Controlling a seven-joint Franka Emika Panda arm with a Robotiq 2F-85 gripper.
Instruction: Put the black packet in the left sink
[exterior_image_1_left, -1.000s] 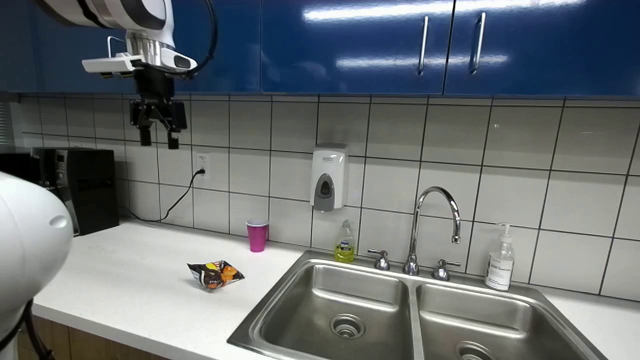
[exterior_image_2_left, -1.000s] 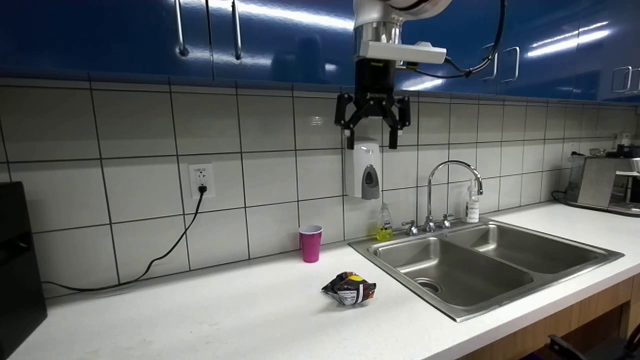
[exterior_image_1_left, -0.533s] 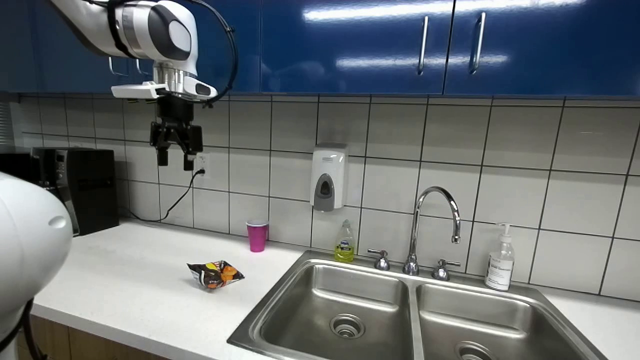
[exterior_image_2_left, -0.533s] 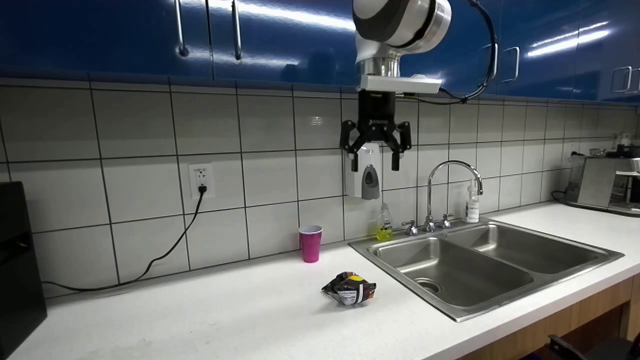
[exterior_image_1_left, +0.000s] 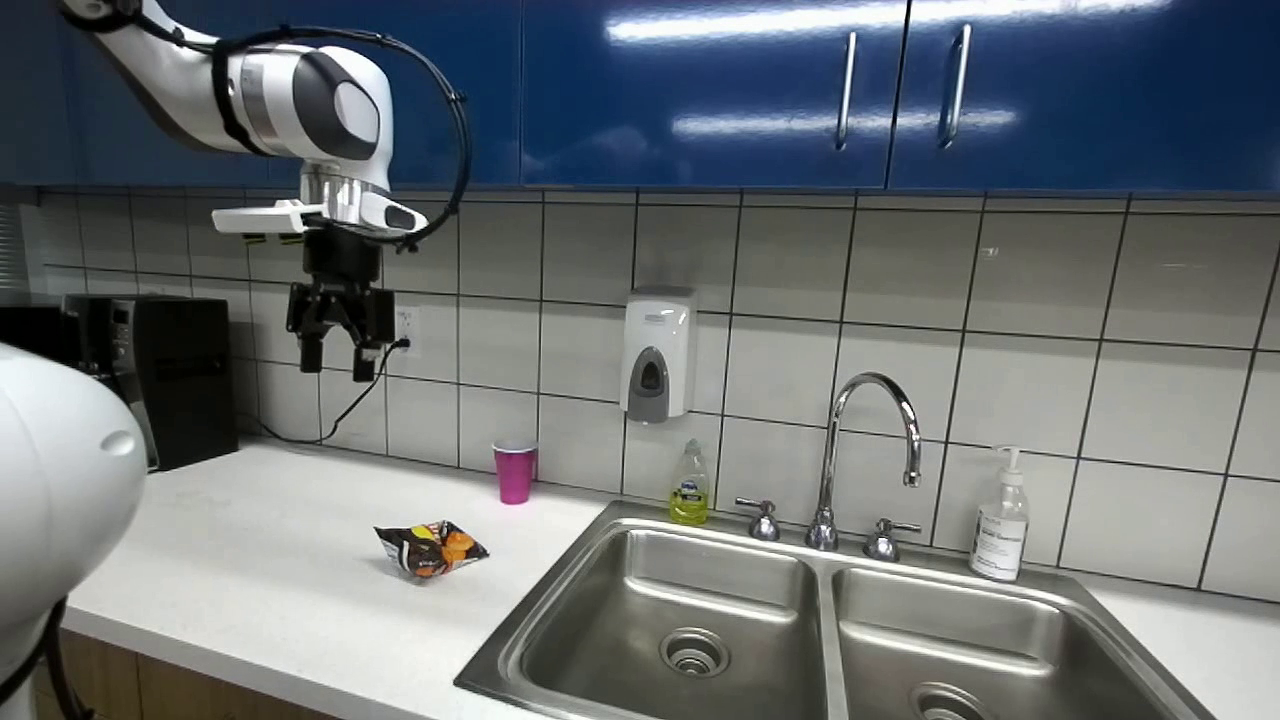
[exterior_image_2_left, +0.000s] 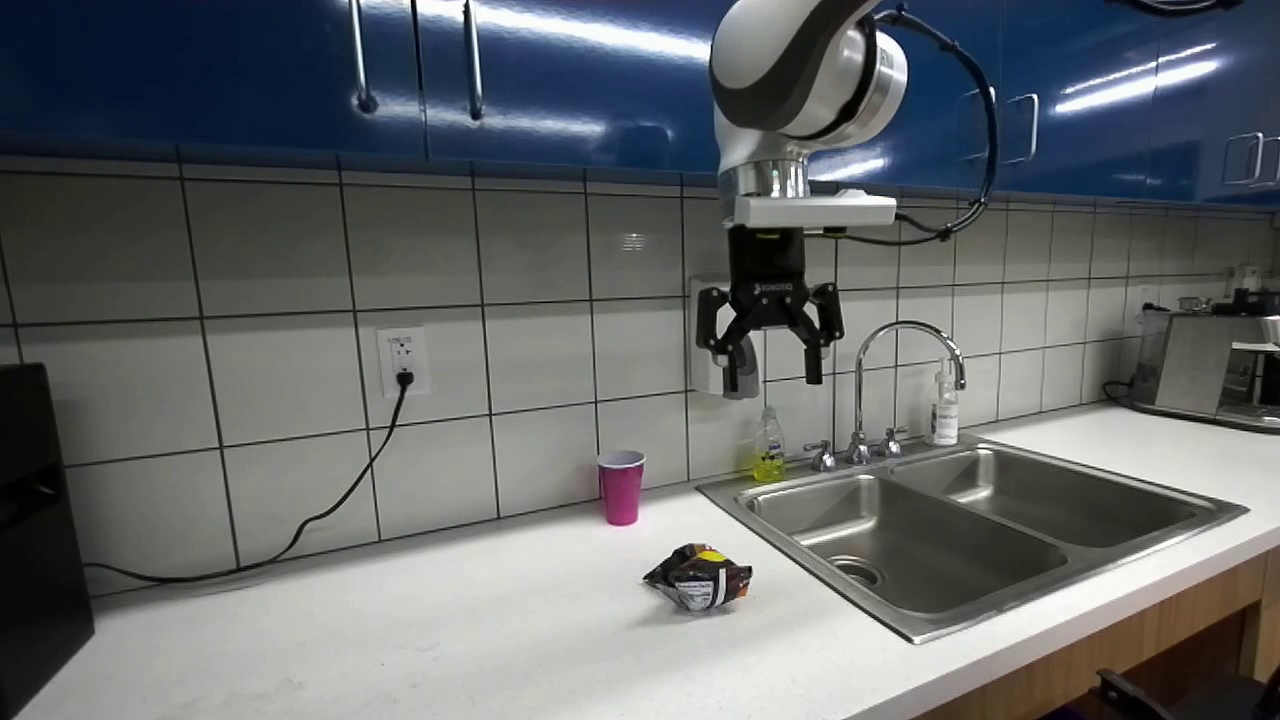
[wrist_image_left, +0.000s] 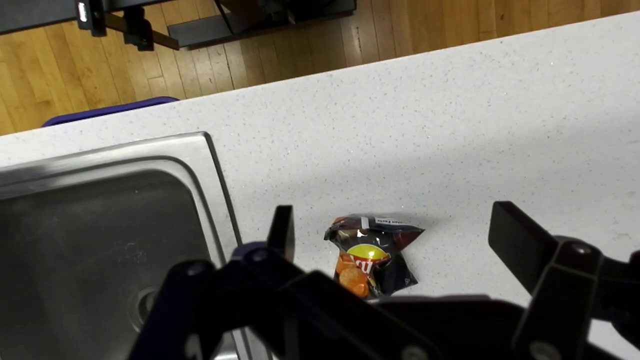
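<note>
The tool (exterior_image_2_left: 772, 378) is hanging lower than before, jaws standing wide apart, "ROBOTIQ" showing; the packet (wrist_image_left: 368, 251) is lying on the counter (wrist_image_left: 375, 125), displaying "Facts".

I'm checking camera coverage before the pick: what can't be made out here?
Black packet: underside hidden against the counter in every view; fine print too small to read in both exterior views.
Wall dispenser: partly hidden behind the gripper in an exterior view.
Left sink: near rim mostly cut off by the picture's bottom edge in an exterior view.
Its drain: partly hidden by the gripper in the wrist view.
</note>
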